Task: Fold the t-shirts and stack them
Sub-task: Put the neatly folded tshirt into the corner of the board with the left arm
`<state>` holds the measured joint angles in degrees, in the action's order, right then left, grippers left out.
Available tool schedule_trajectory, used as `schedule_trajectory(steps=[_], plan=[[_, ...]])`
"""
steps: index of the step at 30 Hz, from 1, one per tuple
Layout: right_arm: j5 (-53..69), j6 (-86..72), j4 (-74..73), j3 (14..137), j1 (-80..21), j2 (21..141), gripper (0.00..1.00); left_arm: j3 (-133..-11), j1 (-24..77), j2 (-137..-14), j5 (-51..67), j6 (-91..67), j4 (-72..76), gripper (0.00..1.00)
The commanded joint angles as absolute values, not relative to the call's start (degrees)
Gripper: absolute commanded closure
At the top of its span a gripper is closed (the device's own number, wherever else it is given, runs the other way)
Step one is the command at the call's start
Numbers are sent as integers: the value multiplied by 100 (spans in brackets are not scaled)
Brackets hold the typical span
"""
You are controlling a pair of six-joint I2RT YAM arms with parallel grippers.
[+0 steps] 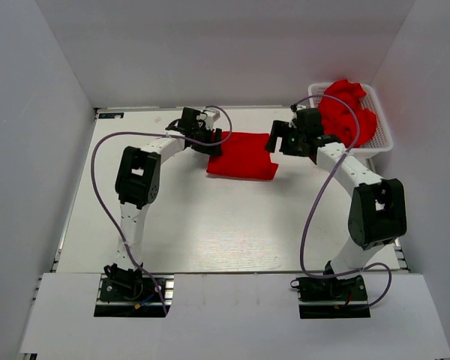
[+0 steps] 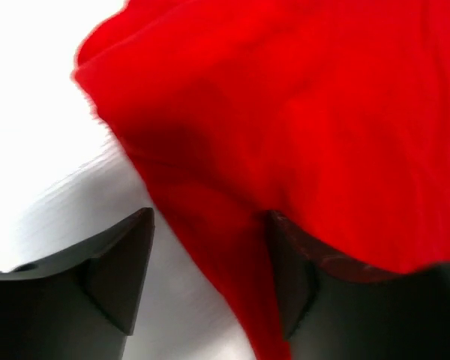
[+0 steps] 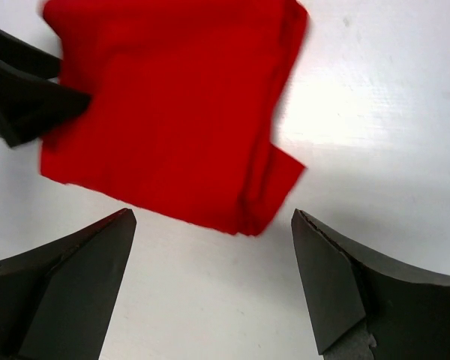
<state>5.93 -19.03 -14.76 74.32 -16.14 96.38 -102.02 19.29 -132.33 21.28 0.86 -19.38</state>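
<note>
Lying flat near the middle of the table's [image 1: 210,232] far edge, a folded red t-shirt [image 1: 242,156] has an arm at either side. The left gripper [image 2: 210,225] sits at the shirt's left edge with its jaws spread apart and not clamped. A hem of cloth runs down between the fingers and lies beneath one of them, though from so close it is hard to tell whether that finger presses on it. The right gripper [image 3: 211,215] hovers just beside the shirt's right edge, jaws wide and holding nothing. More red t-shirts [image 1: 349,109] are heaped in the white basket [image 1: 382,141] at the far right corner.
</note>
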Motion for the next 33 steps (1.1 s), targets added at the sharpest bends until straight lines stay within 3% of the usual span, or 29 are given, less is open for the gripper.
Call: schedule_trajectory(steps=[1,3,6,13,20,33], plan=[[97,-2030,-1626,7190,-1573,9186,10,-10432,2109,-13200,2128,88,-2187,31],[-304,-2301,-1617,6902,-1573,9001,10,-10433,2162,-13201,2074,88,-2188,49],[-676,-2609,-1538,6497,-1591,8519,10,-10380,2162,-13254,1481,-166,-2180,100],[-1450,-2804,-1652,5925,-1556,7814,10,-10477,1926,-12596,265,-334,-2531,100],[-1591,-2593,-1890,5941,-1538,7734,10,-10818,1521,-12401,-1088,597,-3382,100],[-1784,-2330,-2548,6345,-1547,8059,10,-12286,-60,-13333,-2162,1494,-3999,100]])
